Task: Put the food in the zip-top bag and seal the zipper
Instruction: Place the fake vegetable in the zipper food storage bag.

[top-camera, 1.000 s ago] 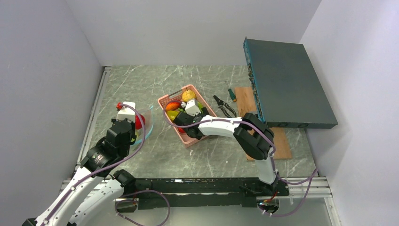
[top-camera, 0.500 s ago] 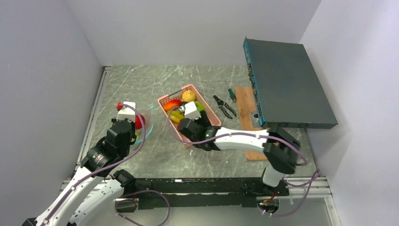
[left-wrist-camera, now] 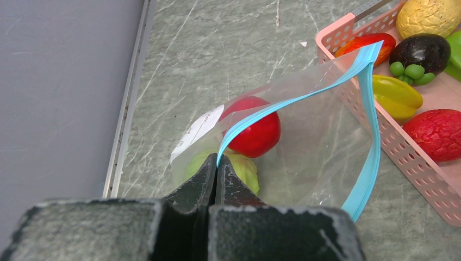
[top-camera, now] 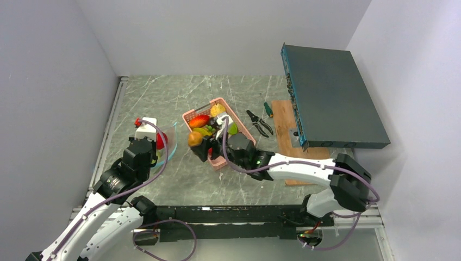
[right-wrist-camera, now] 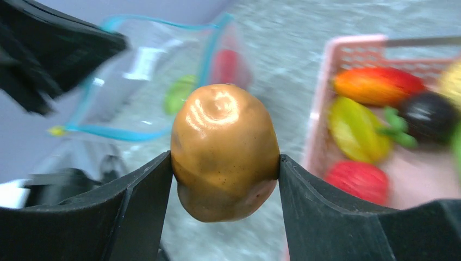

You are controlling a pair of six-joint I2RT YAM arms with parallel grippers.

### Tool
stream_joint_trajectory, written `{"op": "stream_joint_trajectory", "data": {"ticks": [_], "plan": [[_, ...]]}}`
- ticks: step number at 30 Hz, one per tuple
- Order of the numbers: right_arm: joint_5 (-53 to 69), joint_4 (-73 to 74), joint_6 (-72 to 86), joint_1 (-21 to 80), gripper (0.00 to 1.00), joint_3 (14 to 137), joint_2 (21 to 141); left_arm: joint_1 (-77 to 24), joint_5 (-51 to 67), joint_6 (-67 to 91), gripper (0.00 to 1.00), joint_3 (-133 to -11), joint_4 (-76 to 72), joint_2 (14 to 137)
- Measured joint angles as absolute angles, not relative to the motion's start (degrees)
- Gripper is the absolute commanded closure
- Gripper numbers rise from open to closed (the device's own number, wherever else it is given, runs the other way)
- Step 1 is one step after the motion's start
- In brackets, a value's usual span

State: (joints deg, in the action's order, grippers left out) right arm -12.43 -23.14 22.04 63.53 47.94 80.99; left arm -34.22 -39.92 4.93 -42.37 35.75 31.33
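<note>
My right gripper [top-camera: 197, 142] [right-wrist-camera: 225, 179] is shut on an orange-brown potato-like food piece [right-wrist-camera: 224, 149] [top-camera: 195, 138] and holds it in the air just left of the pink basket [top-camera: 217, 160]. My left gripper [left-wrist-camera: 216, 166] [top-camera: 159, 142] is shut on the teal-blue zipper [left-wrist-camera: 304, 98] of the clear zip-top bag [left-wrist-camera: 321, 152], holding its mouth open. A red piece [left-wrist-camera: 254, 126] and a green piece [left-wrist-camera: 242, 168] lie inside the bag. The bag shows blurred in the right wrist view [right-wrist-camera: 157, 76].
The pink basket [left-wrist-camera: 405, 163] holds red, yellow, dark purple, green and orange pieces. Pliers [top-camera: 260, 124] and a screwdriver [top-camera: 267, 109] lie right of it. A wooden board [top-camera: 282, 122] and a large dark flat box [top-camera: 331, 98] stand at the right.
My right gripper has lifted the orange-brown piece out of the basket and carried it left, towards the bag. The left gripper and bag have not moved.
</note>
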Motion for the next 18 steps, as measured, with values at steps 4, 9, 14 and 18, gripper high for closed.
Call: {"op": "stream_joint_trajectory", "data": {"ticks": [4, 9, 14, 18], "plan": [[-3.27, -28.1, 28.34, 63.51, 1.0, 54.74, 87.77, -34.22, -39.92, 4.93, 1.0, -42.37, 35.75, 31.33], [6.24, -37.54, 39.75, 63.4, 1.0, 57.87, 93.65, -34.22, -39.92, 4.93, 1.0, -42.37, 35.75, 31.31], [9.32, -48.42, 54.13, 63.4, 1.0, 57.04, 97.3, -34.22, -39.9, 4.91, 1.0, -42.37, 35.73, 31.27], [7.01, -45.17, 63.83, 63.48, 1.0, 58.19, 99.9, -34.22, -39.9, 4.91, 1.0, -42.37, 35.73, 31.14]]}}
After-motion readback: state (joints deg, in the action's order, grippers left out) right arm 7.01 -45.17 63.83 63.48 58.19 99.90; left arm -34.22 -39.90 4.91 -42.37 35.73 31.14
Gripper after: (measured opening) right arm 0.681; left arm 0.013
